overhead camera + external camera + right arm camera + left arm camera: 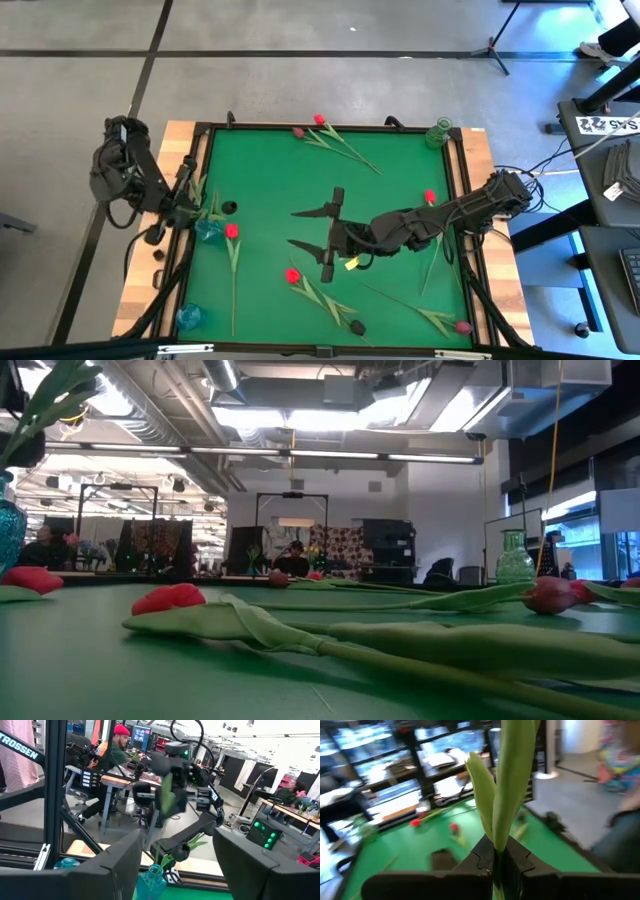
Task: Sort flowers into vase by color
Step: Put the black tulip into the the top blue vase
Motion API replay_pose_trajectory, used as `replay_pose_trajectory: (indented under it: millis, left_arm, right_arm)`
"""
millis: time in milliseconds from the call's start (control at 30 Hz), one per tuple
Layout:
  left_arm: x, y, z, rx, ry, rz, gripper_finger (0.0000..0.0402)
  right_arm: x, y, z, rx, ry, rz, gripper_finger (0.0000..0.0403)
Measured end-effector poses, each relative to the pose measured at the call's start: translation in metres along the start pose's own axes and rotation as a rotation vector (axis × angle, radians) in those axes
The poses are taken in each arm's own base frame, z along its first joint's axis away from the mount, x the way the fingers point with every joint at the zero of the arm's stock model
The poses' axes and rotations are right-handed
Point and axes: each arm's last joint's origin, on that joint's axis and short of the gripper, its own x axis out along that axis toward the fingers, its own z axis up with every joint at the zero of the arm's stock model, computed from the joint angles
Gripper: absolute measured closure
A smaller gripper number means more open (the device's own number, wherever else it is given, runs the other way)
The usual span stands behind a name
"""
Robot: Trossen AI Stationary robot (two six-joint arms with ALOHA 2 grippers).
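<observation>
My left gripper (499,857) is at the table's left edge (190,205), shut on a flower whose long green leaves (505,780) stick out past the fingers; its head does not show. A blue vase (210,230) stands just beside it. My right gripper (318,230) hangs open over the middle of the green table, holding nothing, fingers pointing toward the left arm. Red flowers (232,231) (292,275) (430,197) (320,120), maroon ones (462,326) (298,131) and a black one (357,326) lie flat on the table. My left gripper pinches the flower low on its green stem and leaf base (496,851) between its two fingers. The leaves run on beyond the fingertips. In the right wrist view the held leaf (167,795) is up in the air, clear of the table and above the blue vase (151,882).
A green glass vase (438,132) stands at the far right corner and a second blue vase (188,317) at the near left corner. A small black head (229,207) shows near the first blue vase. A wooden rim (478,160) frames the table. People sit at desks behind (117,750).
</observation>
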Motion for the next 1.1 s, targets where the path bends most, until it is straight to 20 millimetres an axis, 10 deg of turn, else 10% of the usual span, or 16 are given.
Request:
replay_pose_trajectory:
  millis: [1100]
  left_arm:
    - [0.001, 0.003, -0.048, -0.369, 0.151, 0.153, 0.0379]
  right_arm:
    - [0.000, 0.002, -0.008, 0.039, 0.069, 0.015, 0.0162]
